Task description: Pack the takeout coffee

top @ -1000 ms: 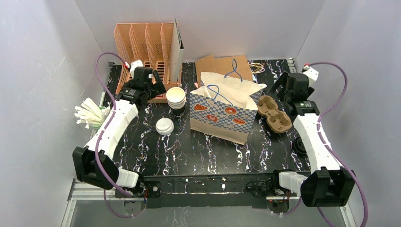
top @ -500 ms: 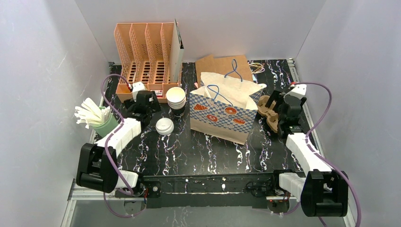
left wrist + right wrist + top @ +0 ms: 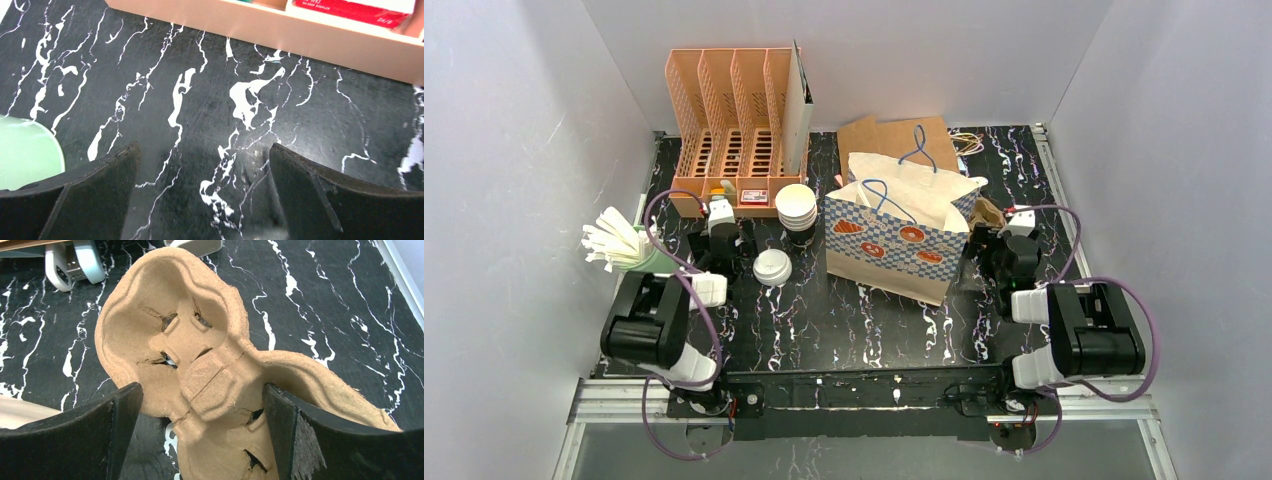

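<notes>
Black, white-veined bench (image 3: 864, 320) inside a grey-walled enclosure.

Item: brown pulp cup tray (image 3: 200, 340). It lies flat on the bench's right side, just beside the patterned paper bag (image 3: 894, 245).

Right gripper (image 3: 201, 392): spread wide and empty, with its right finger over the tray's nearer cup well. The tray's long axis runs away from the wrist at a slight slant. Contact cannot be told.

Item: stacked white cups (image 3: 796, 207) and white lid (image 3: 772, 267), left of the bag.

Left gripper (image 3: 202, 155): spread wide and empty over bare bench, near the green cup (image 3: 25, 150).

Nearer arm for the tray: right.
</notes>
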`<state>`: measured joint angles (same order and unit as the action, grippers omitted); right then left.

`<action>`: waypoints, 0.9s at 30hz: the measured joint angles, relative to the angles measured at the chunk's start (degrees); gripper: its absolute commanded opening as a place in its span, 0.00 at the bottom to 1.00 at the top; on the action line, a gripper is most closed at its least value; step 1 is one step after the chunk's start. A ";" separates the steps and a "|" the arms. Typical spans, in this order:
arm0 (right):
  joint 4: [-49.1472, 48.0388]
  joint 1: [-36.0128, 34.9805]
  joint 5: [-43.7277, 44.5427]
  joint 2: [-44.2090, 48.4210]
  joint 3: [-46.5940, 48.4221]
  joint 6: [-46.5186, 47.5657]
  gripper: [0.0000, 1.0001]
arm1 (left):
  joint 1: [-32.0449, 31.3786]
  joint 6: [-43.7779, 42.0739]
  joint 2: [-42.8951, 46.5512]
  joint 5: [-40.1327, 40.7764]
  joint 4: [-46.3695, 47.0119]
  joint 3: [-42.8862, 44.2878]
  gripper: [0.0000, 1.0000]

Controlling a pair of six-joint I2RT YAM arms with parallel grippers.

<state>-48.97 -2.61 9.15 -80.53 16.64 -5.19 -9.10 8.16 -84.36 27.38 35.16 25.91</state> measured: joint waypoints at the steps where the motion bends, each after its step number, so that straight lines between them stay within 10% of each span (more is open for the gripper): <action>1: -3.06 0.02 -0.70 -1.11 -1.01 0.55 0.98 | 0.31 -0.98 -1.88 -0.17 2.69 -0.31 0.98; 6: -23.23 0.09 -4.07 -8.66 -6.80 3.58 0.98 | 0.87 -3.58 -8.35 -2.10 19.63 -5.73 0.98; 27: -20.09 0.72 -3.54 -10.49 -2.86 2.19 0.98 | 2.19 -7.10 -11.26 -12.96 33.88 -10.54 0.98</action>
<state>-69.06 -1.89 5.61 -91.02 13.78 -3.01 -6.92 1.06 -95.61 14.41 69.04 15.38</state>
